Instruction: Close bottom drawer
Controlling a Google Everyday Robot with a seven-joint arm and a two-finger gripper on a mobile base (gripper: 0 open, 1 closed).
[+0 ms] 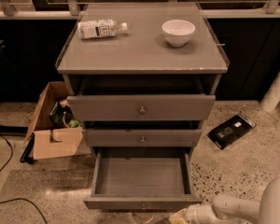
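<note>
The bottom drawer (141,176) of the grey cabinet is pulled far out, showing its plain grey empty inside. Its low front panel (141,203) with a small round knob (142,206) faces the lower edge of the view. My gripper (175,217) sits at the bottom edge, just in front of and below the right part of that front panel, on the end of the white arm (233,208) that comes in from the lower right. The middle drawer (142,137) and top drawer (141,108) stand slightly out.
A plastic bottle (101,29) lies and a white bowl (178,32) stands on the cabinet top. A cardboard box (53,122) with items sits on the floor left; a black flat device (231,130) lies right. A cable (9,190) runs lower left.
</note>
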